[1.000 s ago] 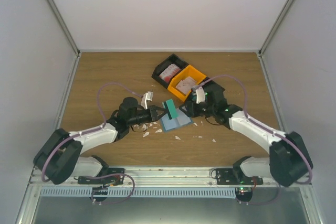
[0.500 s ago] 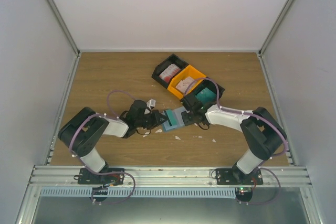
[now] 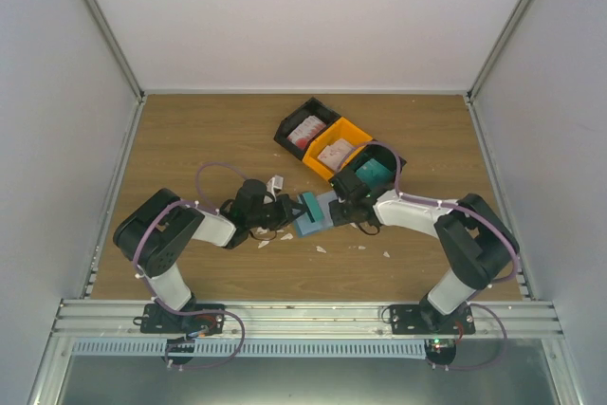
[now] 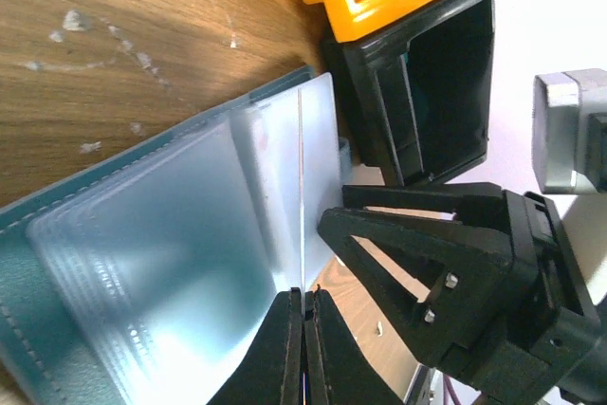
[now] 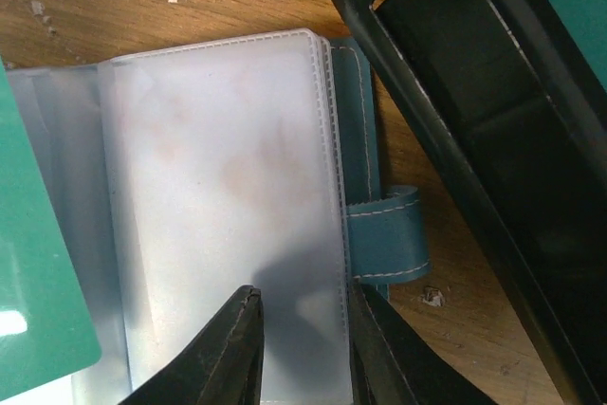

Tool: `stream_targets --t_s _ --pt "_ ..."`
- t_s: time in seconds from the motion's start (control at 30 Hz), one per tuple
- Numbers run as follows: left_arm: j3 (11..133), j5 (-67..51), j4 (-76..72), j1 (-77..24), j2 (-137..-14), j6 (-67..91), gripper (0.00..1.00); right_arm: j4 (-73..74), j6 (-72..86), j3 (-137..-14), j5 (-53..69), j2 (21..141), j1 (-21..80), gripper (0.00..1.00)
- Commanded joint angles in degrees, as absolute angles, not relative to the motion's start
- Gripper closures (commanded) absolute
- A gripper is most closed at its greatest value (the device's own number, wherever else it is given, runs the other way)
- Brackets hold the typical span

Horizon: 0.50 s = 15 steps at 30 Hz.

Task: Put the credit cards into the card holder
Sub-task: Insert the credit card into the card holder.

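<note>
The card holder point(image 3: 316, 222) lies open like a book on the surface point(image 3: 190, 139) just on the near side of the orange bin point(image 3: 341, 144), with its teal cover underneath and its frosted clear sleeves uppermost. The left tool point(image 4: 303, 329) is pinched tight on a teal-green credit card point(image 5: 33, 263) over the sleeves. The right tool point(image 5: 303, 343), nearer the bin, has its jaws narrowly apart astride the sleeves' stitched edge, and whether it is gripping cannot be told.

No text, label, brand or number is legible in any view. Print on the red-and-white cards point(image 3: 306, 128) in the black bin point(image 3: 287, 132) is too small to read.
</note>
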<state>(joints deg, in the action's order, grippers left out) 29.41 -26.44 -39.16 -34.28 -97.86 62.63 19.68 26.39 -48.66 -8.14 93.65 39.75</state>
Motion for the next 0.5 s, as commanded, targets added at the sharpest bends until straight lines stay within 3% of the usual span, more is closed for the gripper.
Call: stream_targets --t_s 0.0,0.3,0.47 --pt "29.63 -26.02 -45.58 -34.94 -98.28 63.02 1.00 19.27 27.53 -45.02 -1.90 93.82 37.62 0.74" --pt "26.38 -26.13 -46.25 -34.99 -99.21 62.73 1.00 17.18 31.69 -43.98 7.20 93.62 37.09 0.73" --pt "25.03 -26.84 -47.15 -34.98 -99.64 62.62 1.00 18.75 32.55 -43.95 5.33 93.80 37.13 0.73"
